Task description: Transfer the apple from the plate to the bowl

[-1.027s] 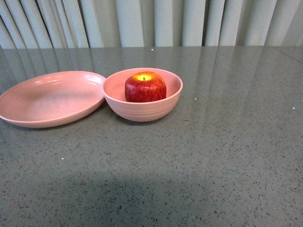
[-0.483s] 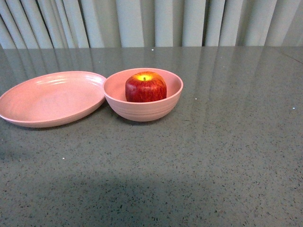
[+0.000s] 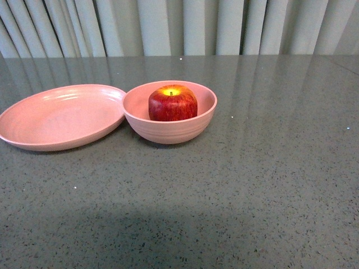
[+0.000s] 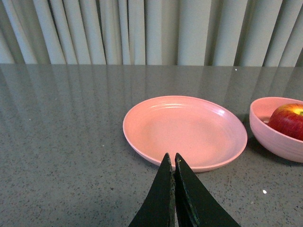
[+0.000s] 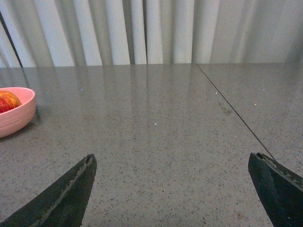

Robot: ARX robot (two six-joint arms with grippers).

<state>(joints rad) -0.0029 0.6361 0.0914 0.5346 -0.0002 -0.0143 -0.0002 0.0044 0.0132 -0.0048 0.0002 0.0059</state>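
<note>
The dark red apple (image 3: 173,103) with a yellow patch at its stem sits inside the deep pink bowl (image 3: 168,132). The shallow pink plate (image 3: 59,117) lies empty just left of the bowl, its rim touching or nearly touching it. Neither arm shows in the front view. In the left wrist view my left gripper (image 4: 171,157) is shut and empty, just short of the plate's near rim (image 4: 189,166); the bowl (image 4: 272,137) and apple (image 4: 289,120) show beside it. In the right wrist view my right gripper (image 5: 173,158) is wide open and empty above bare table, far from the bowl (image 5: 14,116).
The grey speckled table (image 3: 252,185) carries only the plate and bowl. A thin seam (image 5: 232,111) runs across the tabletop in the right wrist view. Pale curtains (image 3: 179,25) hang behind the table's far edge.
</note>
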